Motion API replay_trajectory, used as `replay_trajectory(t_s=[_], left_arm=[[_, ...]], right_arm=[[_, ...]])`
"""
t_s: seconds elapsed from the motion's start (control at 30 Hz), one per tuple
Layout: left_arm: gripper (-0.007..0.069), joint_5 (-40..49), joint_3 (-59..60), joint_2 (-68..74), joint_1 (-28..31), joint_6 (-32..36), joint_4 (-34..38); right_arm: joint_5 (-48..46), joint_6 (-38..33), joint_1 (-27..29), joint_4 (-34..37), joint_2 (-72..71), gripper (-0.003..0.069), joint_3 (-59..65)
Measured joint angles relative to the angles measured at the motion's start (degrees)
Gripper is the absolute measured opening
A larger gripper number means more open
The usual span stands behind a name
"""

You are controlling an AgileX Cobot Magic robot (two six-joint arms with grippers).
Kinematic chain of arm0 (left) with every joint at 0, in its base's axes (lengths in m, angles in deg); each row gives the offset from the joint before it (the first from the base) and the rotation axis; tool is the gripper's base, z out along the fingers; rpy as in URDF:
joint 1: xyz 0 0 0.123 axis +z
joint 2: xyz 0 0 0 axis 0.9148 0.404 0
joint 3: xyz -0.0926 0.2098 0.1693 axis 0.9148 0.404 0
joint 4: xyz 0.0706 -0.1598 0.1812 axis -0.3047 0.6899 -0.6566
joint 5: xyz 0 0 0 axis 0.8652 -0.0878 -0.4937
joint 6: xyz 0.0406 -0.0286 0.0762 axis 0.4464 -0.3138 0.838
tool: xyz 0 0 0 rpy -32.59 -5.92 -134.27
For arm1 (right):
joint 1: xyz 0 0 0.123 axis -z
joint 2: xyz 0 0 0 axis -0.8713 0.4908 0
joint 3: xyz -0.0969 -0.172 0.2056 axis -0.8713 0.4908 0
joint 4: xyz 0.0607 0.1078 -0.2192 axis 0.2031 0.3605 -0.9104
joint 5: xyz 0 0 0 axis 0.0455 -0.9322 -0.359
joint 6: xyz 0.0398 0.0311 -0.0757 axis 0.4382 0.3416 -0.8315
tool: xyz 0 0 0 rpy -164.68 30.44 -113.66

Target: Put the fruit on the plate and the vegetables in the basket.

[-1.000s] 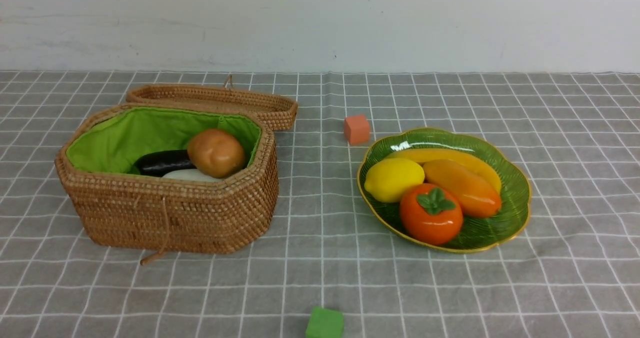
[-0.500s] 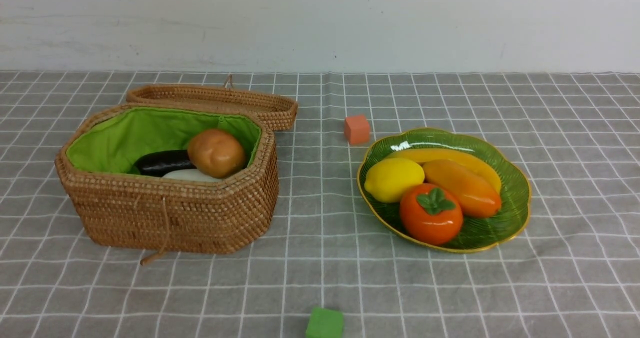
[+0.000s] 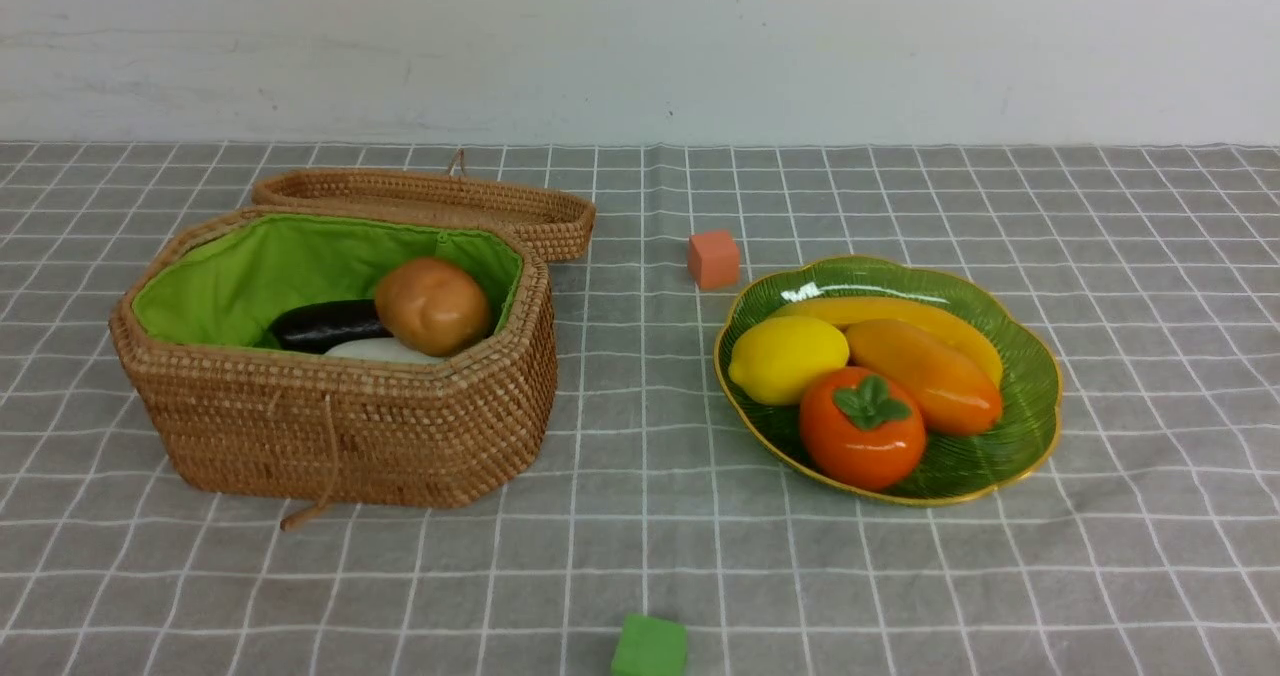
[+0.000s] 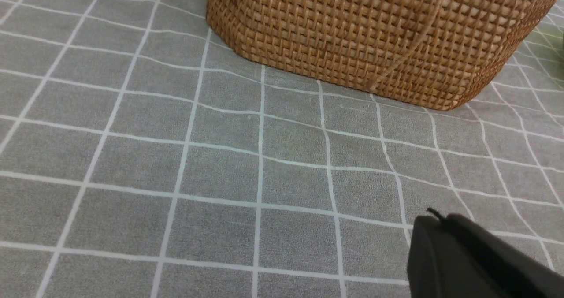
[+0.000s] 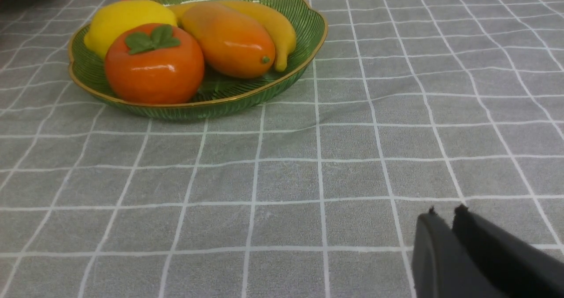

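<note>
Evidently the sorting was finished, judging by how things lay. The plate (image 3: 1035,386) carried all four fruits: the lemon (image 3: 785,358), the persimmon (image 3: 862,429), the mango (image 3: 925,374) and the banana (image 3: 900,313) behind it, packed so that they touched. The basket (image 3: 340,436) stood well apart to the left, its lid (image 3: 430,201) folded back, holding the eggplant (image 3: 325,324), the potato (image 3: 432,306) and a sliver of the white radish (image 3: 380,350) beneath them.

Neither arm showed in the front view. In its wrist view the left pincer (image 4: 436,221) was clenched on nothing, low over the tabletop (image 3: 640,536) near the basket's wall. The right pincer (image 5: 445,214) looked almost closed, with a thin slit between its tips, and held nothing; it sat on the near side of the plate.

Little seemed left to go wrong. The persimmon sat close to the plate's near rim, so a careless sweep of the right arm could probably nudge the plate and roll it out. The potato perched high on the other vegetables, near the basket's rim; a bump to the wicker might tip it over. The orange cube (image 3: 713,259) and the green cube (image 3: 650,646) lay loose on the cloth and belonged to neither group.

No brand, label or writing was visible anywhere.
</note>
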Motion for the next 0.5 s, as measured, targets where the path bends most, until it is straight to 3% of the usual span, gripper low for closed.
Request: replay_trajectory(t_s=[0.5], left_arm=[[-0.0013,0.0,0.0,0.0,0.0,0.0,0.0]], right_arm=[[0.0,0.0,0.0,0.0,0.0,0.0084,0.0]])
